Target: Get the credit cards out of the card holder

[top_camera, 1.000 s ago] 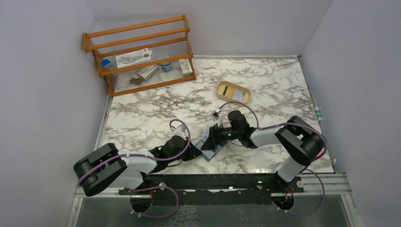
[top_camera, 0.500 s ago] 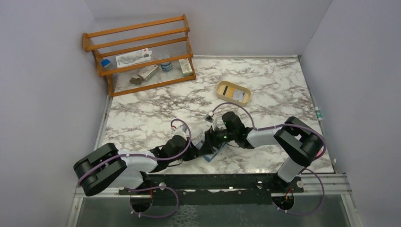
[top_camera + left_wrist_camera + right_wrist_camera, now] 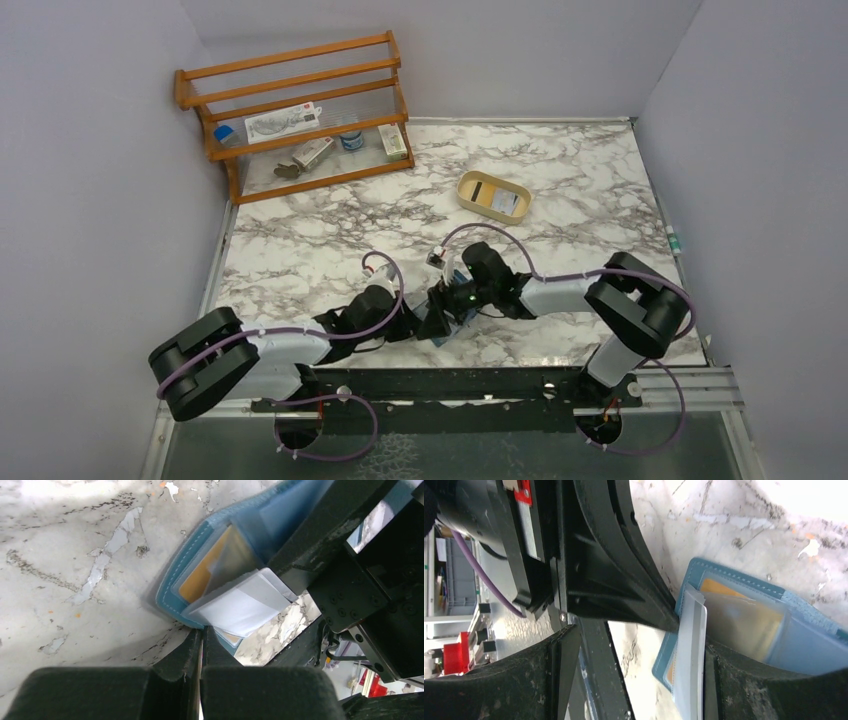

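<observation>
- The marble worktop point(image 3: 330, 230) carries everything. The work takes place at its near edge, in easy reach of both arms.
- A wooden rack point(image 3: 290, 110) stands in the far left corner, well apart from the job. We judge that it plays no part here.
- The left arm point(image 3: 260, 350) and right arm point(image 3: 600, 295) both lie low and angle inward, so that they meet over one small spot.
- A tan tray point(image 3: 466, 196) sits beyond the arms. It seems a likely place for freed cards, but what lies in it is too small to name.
- The left hand point(image 3: 201, 642) has its fingers pressed together. Their tips bear on the near edge of the card holder point(image 3: 172, 587), and we read this as pinning it down so it cannot slide.
- The right hand point(image 3: 445, 308) has its fingers set wide apart. They straddle a pale card that sticks out and are not yet clamped on it.
- The card holder lies open and flat on the worktop between the two hands, with its clear sleeves showing.
- One pale credit card point(image 3: 240, 607) juts out over the holder's edge. An orange one point(image 3: 200, 580) is seated in its sleeve, so we judge the task is partway done at best.
</observation>
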You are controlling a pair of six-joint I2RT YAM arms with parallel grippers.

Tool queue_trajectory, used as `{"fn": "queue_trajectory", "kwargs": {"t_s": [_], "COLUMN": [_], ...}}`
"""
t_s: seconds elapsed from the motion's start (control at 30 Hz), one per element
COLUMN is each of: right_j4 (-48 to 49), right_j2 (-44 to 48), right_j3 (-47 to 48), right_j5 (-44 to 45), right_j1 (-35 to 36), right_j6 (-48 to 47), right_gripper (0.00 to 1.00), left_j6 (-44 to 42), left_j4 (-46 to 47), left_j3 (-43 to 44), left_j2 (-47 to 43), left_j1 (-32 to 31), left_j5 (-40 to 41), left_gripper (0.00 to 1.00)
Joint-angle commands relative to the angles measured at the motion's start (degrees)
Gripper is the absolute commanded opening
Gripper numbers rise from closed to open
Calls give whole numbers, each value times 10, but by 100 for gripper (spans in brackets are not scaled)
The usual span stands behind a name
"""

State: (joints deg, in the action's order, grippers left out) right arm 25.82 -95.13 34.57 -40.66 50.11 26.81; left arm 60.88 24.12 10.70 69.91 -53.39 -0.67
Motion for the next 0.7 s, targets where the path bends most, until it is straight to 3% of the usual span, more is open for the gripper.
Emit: {"fn": "queue_trajectory", "kwargs": {"t_s": [0.0, 0.33, 0.67], "right_j4": [-149, -195, -183], "right_j2": [36, 99, 98], "right_j3": [0, 17, -4], "right_j5": [-55, -107, -102], "right_j1": [18, -48, -69], "right_j6": [-17, -35, -30], "right_gripper": [78, 78, 74], "left_j6": [-16, -35, -34], "left_j4": [-5, -85, -88], "left_j3": [1, 10, 5], "left_j2": [-34, -81, -83], "left_j1": [11, 14, 16], "left_j5": [59, 87, 87], "left_gripper": [0, 0, 0]}}
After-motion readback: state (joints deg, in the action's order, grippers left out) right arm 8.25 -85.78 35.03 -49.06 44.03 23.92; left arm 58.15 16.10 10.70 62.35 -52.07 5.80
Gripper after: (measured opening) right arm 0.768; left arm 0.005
